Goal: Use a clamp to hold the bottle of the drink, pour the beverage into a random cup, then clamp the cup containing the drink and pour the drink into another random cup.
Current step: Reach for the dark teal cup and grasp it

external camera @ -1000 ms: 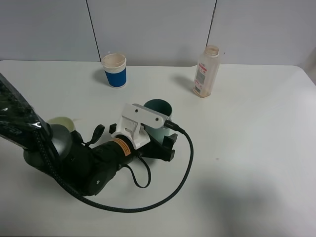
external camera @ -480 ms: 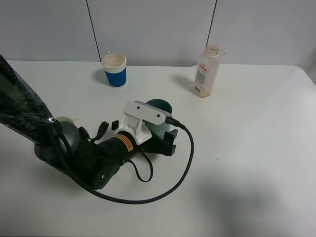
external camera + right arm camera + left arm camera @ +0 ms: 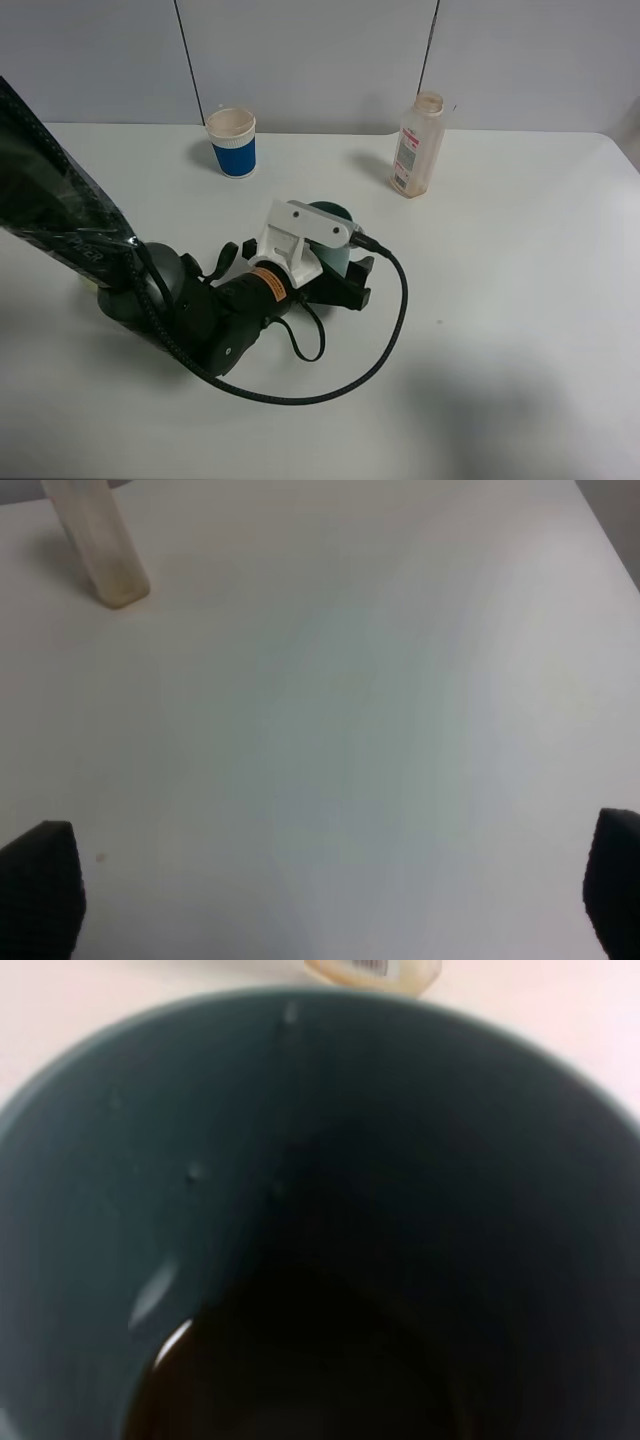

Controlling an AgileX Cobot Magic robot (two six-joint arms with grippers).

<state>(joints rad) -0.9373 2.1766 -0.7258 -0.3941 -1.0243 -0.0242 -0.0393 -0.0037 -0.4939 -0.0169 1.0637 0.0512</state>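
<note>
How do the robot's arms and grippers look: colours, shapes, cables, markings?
The left arm is black and rounded, its upper part in a woven sleeve with pale lettering. An orange label marks the wrist, a white bracket sits above, and a black cable loops out. Of the right gripper only two black fingertips show.

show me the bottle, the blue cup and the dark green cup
bottle [image 3: 418,150]: exterior high view, middle of its body
blue cup [image 3: 233,157]: exterior high view, its blue band
dark green cup [image 3: 110,1210]: left wrist view, its inner wall
</note>
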